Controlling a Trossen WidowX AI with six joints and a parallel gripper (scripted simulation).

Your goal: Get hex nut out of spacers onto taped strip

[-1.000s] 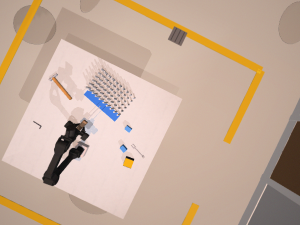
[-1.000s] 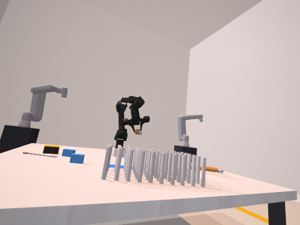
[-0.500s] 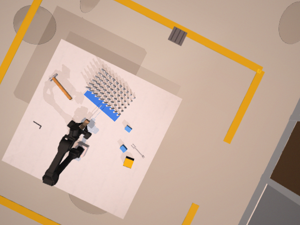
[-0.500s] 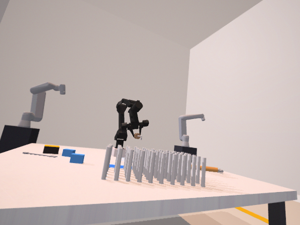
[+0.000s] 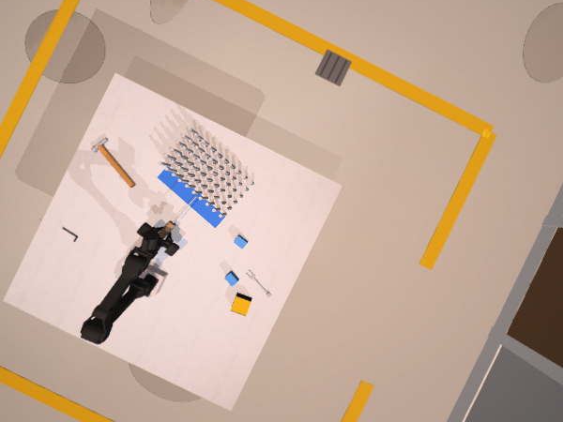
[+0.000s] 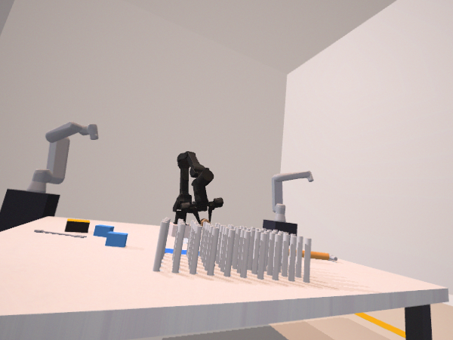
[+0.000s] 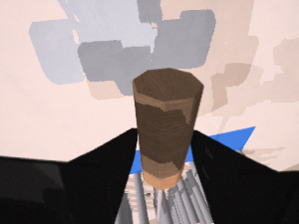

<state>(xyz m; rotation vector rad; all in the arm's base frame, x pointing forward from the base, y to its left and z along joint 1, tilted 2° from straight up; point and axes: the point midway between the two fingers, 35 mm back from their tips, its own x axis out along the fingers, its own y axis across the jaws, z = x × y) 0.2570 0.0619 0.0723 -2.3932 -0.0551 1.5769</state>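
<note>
Item: worktop (image 5: 188,370) (image 6: 94,279) (image 7: 30,110). Your arm (image 5: 121,283) (image 6: 204,175) rises near one edge and reaches inward. Beside it you have bare surface on the hex key (image 5: 70,233) side; more lies between the spacers (image 5: 193,131) (image 6: 245,253) (image 7: 142,196) and the nearest blue block (image 5: 240,241) (image 6: 116,239).

Item: boundary pieces. The hammer (image 5: 116,165) (image 6: 317,255) lies near your left edge; the two-pronged tool (image 5: 259,283) (image 6: 60,233) lies towards your right edge, near the second blue block (image 5: 231,278) (image 6: 103,230) and the yellow-and-black box (image 5: 241,305) (image 6: 77,226).

Item: differences between views. The top view gives you the hex key and the full run of the blue strip (image 5: 215,219) (image 6: 174,251) (image 7: 234,138); the exterior view gives you the spacers' height, upright in close rows, and masks most of the strip. The wrist view shows you the broad end of the wooden handle (image 5: 168,228) (image 6: 204,221) (image 7: 166,129).

Item: end effector (image 5: 167,229) (image 6: 204,221) (image 7: 163,134), clenched about that handle. Its thin pale shaft (image 7: 159,204) points towards the spacers; you cannot tell whether it touches any.

Item: hex nut, too small or hidden to make out; its position relative to your end effector cannot be told.
</note>
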